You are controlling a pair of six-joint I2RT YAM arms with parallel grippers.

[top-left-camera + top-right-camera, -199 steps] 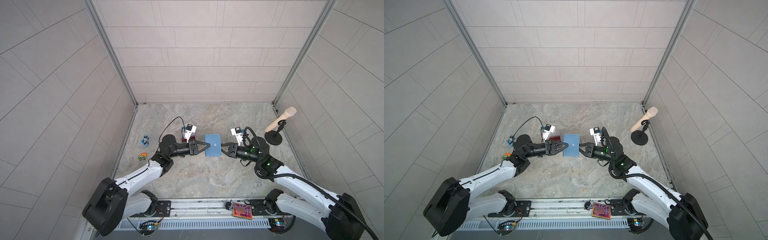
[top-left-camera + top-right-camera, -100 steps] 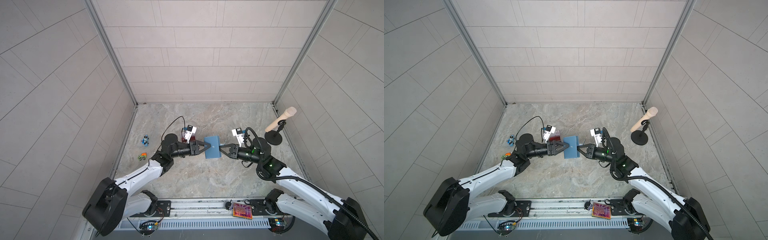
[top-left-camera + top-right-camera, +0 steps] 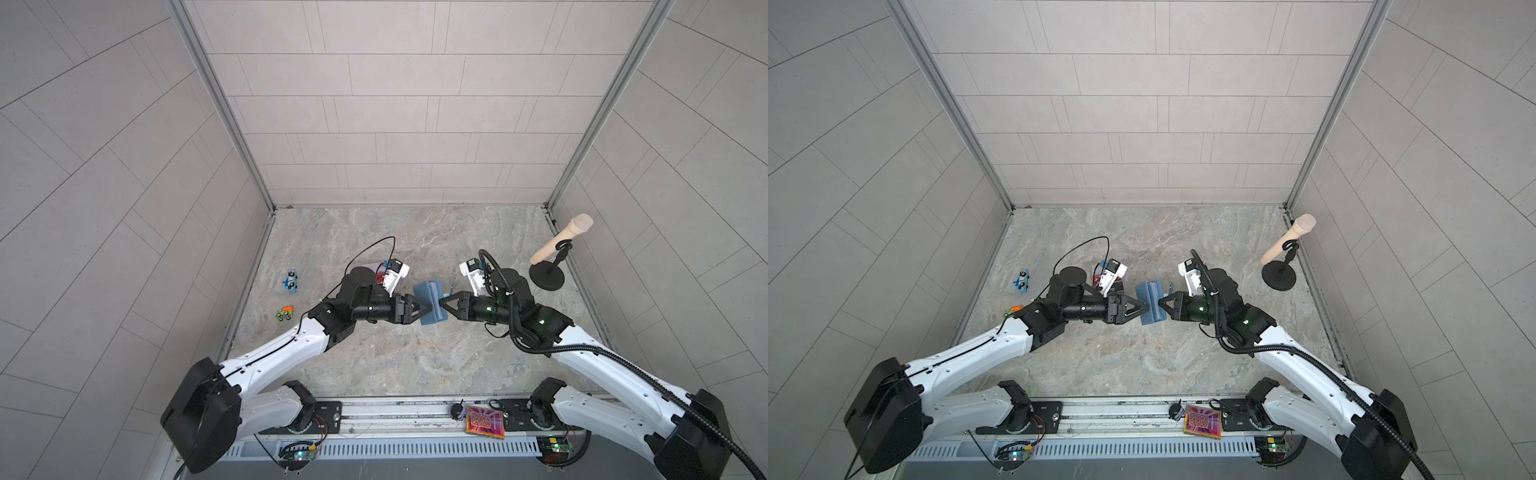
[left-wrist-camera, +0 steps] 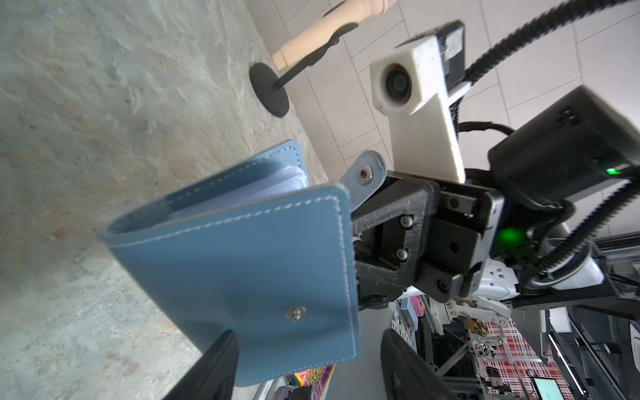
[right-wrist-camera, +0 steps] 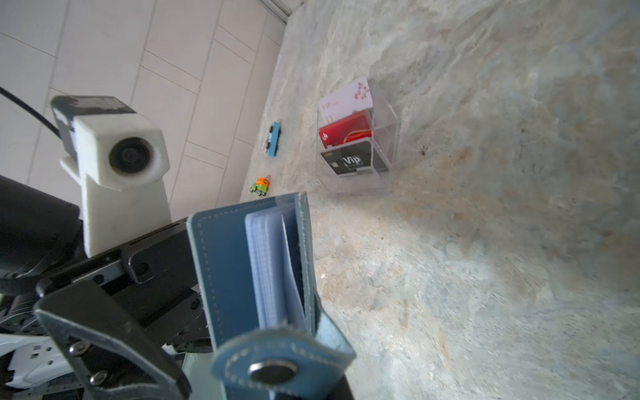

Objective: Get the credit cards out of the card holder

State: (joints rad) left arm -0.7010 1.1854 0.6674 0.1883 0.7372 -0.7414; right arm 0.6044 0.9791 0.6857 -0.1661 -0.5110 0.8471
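— What is everything standing on?

— A tabletop [image 3: 415, 353] with a grey-beige, marbled stone look.

— What lies on its left side?

— Two toy cars close to the left edge. The blue toy car [image 3: 292, 281] sits farther back, and the orange-and-green toy car [image 3: 284, 313] is near it, toward the front.

— Anything closer to the middle?

— A clear acrylic stand [image 5: 384, 138], left of centre. It is mostly hidden in both top views.

— And the right side?

— A microphone stand [image 3: 546, 277], its round black base flat on the surface near the right edge. It carries a tilted wooden microphone [image 3: 561, 239].
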